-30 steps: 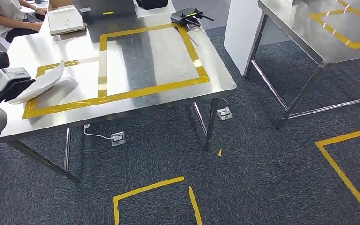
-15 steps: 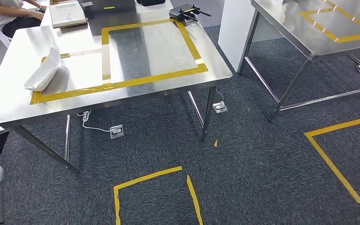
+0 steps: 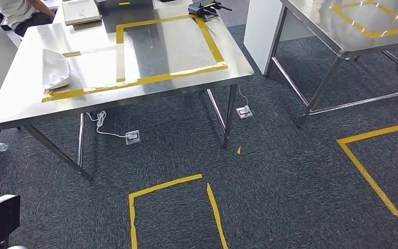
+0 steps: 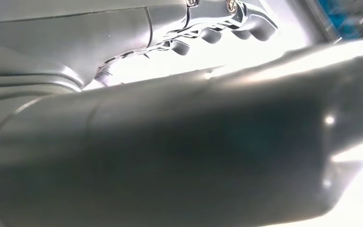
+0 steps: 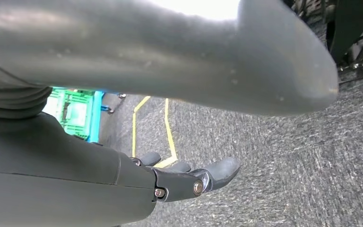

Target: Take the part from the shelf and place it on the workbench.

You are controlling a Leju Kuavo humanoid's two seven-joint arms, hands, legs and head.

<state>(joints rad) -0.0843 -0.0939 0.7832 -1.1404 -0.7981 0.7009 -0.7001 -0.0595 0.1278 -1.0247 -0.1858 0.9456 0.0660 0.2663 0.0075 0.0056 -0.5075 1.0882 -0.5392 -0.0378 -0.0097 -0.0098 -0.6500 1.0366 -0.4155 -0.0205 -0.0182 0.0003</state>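
I am stepping back: my left arm, beside the white part (image 3: 55, 69) a second ago, is hanging low. The part is lying on the workbench (image 3: 134, 98), upper left, so placement looks done. My left hand (image 4: 227, 21) and right hand (image 5: 189, 177) are holding nothing, fingers spread.

Your robot's right hand (image 5: 137, 142) has a smooth grey shell, a thick grey thumb and dark fingers (image 5: 220, 171) pinned with small silver screws. The left hand (image 4: 170, 142) shows glossy grey casing and dark ridged fingers (image 4: 227, 26) with two bright screws.
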